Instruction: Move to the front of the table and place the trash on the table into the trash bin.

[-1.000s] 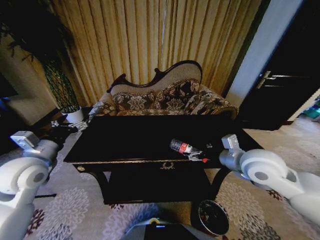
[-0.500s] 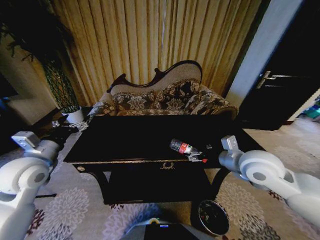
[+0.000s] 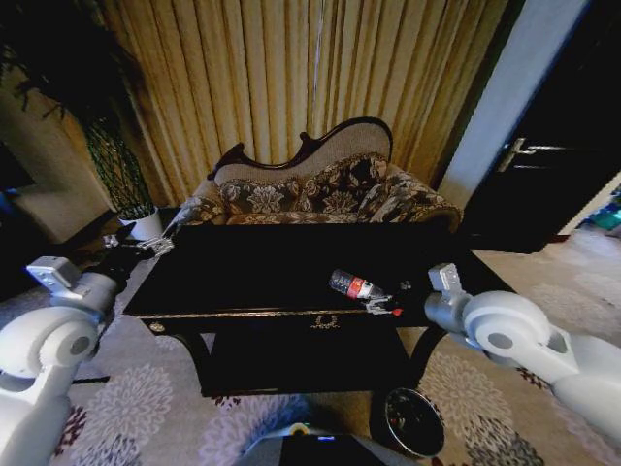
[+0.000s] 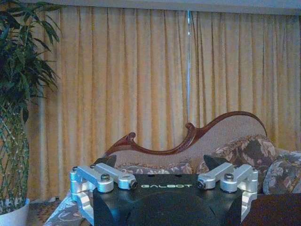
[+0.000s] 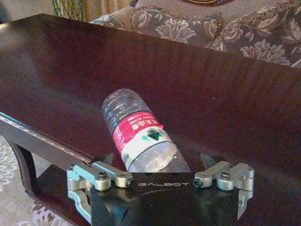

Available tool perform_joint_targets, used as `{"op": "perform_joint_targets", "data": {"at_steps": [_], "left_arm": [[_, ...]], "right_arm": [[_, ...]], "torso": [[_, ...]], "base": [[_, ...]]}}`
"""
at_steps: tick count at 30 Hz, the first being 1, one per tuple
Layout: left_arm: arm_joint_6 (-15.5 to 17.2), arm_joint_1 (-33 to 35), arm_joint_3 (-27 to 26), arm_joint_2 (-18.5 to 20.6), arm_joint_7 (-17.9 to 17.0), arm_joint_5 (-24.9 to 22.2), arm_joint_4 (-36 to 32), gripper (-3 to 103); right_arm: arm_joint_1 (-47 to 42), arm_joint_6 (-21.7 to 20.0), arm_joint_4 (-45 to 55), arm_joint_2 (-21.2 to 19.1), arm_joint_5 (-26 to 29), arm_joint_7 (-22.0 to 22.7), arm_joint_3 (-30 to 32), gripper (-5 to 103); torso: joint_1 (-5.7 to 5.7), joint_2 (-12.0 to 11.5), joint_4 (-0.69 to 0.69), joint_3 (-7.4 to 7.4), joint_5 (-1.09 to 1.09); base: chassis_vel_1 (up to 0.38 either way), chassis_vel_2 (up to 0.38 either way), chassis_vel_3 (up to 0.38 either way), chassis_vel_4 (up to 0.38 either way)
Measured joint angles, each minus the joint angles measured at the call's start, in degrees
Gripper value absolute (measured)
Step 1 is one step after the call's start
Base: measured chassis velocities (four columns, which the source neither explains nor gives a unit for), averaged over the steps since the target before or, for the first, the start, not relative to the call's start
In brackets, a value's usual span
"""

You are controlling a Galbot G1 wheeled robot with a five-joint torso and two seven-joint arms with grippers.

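Right now the trash I am after is a clear plastic bottle (image 5: pixel 138 134) lying on its side on the table (image 3: pixel 243 272), toward the front edge on my right half of the top. Its ribbed, see-through body carries a red and white label around the middle, and the base end points away from my right gripper (image 5: pixel 160 162). That gripper sits just at the bottle's near end with its fingers spread wide, one on each side of the bottle and not closed on it. The gripper's own body hides the neck and cap from the right wrist camera; from my head I can only make out a small red spot there. The table is very dark and glossy, with a gold ornament at the middle of its front. The trash bin (image 3: pixel 414 420) stands on the carpet below the table's front right corner, its inside too dark to read. My left gripper (image 4: pixel 160 165) is held off the table's left end, fingers released and apart, facing the sofa (image 4: pixel 225 150) and curtains (image 4: pixel 141 70).
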Motion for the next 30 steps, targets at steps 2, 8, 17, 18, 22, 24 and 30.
{"op": "perform_joint_targets", "data": {"at_steps": [2, 8, 17, 18, 22, 24, 30], "left_arm": [[-0.01, -0.02, 0.07, -0.05, 0.0, 0.03, -0.02, 100], [-0.14, 0.02, 0.27, -0.23, 0.01, 0.37, -0.03, 100], [-0.3, -0.06, 0.25, -0.17, 0.08, 0.38, -0.03, 100], [-0.43, -0.04, 0.25, -0.23, 0.13, 0.41, -0.03, 100], [-0.56, 0.18, 0.25, -0.51, 0.43, 0.48, -0.13, 100], [-0.57, 0.17, 0.25, -0.58, 0.49, 0.49, -0.17, 100], [-0.59, 0.01, 0.27, -0.59, 0.56, 0.49, -0.18, 100]], "right_arm": [[-0.01, 0.0, -0.03, 0.04, -0.06, -0.02, -0.01, 100], [-0.22, 0.0, -0.22, 0.3, -0.38, -0.03, -0.04, 100], [-0.33, 0.0, -0.32, 0.63, -0.64, -0.03, -0.14, 100], [-0.38, 0.0, -0.36, 0.64, -0.73, -0.03, -0.14, 100], [-0.52, 0.0, -0.47, 0.67, -1.04, -0.03, -0.16, 100], [-0.54, 0.0, -0.52, 0.73, -1.18, -0.03, -0.19, 100], [-0.77, 0.01, -0.65, 1.15, -1.91, -0.03, -0.41, 100]], "torso": [[0.0, 0.0, 0.0, 0.0, 0.0], [0.0, 0.0, 0.0, 0.0, 0.0], [0.0, 0.0, 0.0, 0.0, 0.0], [0.0, 0.0, 0.0, 0.0, 0.0], [0.0, 0.0, 0.0, 0.0, 0.0], [0.0, 0.0, 0.0, 0.0, 0.0], [0.0, 0.0, 0.0, 0.0, 0.0]], "base": [[0.0, 0.0, 0.0, 0.0], [0.0, 0.0, 0.0, 0.0], [0.0, 0.0, 0.0, 0.0], [0.0, 0.0, 0.0, 0.0], [0.0, 0.0, 0.0, 0.0], [0.0, 0.0, 0.0, 0.0], [0.0, 0.0, 0.0, 0.0]]}}
